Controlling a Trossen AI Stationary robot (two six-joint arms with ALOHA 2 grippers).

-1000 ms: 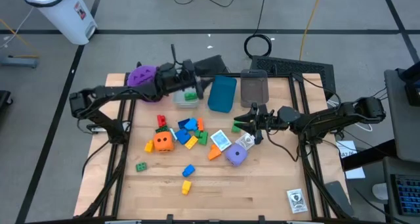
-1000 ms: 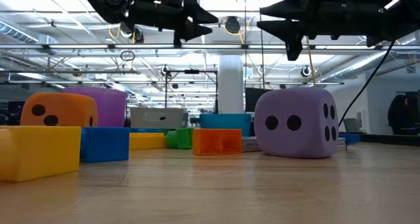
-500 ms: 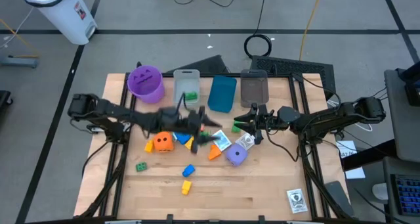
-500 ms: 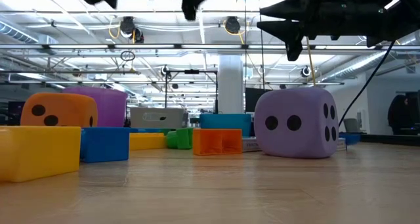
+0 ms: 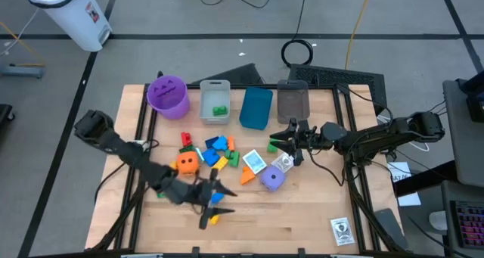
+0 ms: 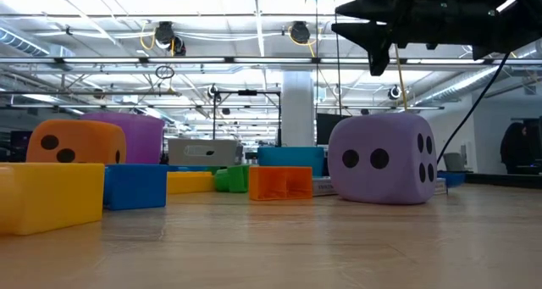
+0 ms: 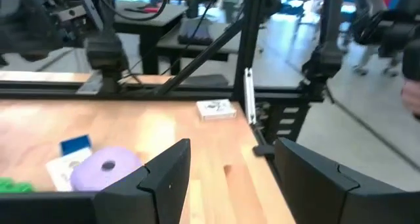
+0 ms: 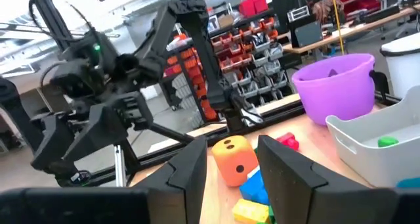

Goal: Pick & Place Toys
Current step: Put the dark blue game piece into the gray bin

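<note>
The toys lie mid-table: an orange die [image 5: 188, 163], a purple die [image 5: 272, 179], a heap of small bricks [image 5: 218, 148] and two white printed card packs. A green brick [image 5: 162, 191] lies apart at the near left. My left gripper [image 5: 212, 206] hangs open over a blue brick [image 5: 218, 195] and a yellow brick [image 5: 215, 216] toward the near edge, with nothing between its fingers [image 7: 164, 178]. My right gripper [image 5: 287, 141] hovers open above the white card packs, its fingers [image 8: 190, 165] empty. One green brick [image 5: 219, 110] rests in the clear bin [image 5: 215, 91].
Along the far edge stand a purple cup [image 5: 167, 95], the clear bin, a blue bin [image 5: 256, 107] and a grey bin [image 5: 293, 101]. A printed card [image 5: 342, 230] lies at the near right corner. Bare wood shows along the near edge.
My left gripper has swung from above the clear bin at the far side across the toy heap toward the table's near edge, sinking a little and turning rightward. It stays open and empty. No toy has moved.
</note>
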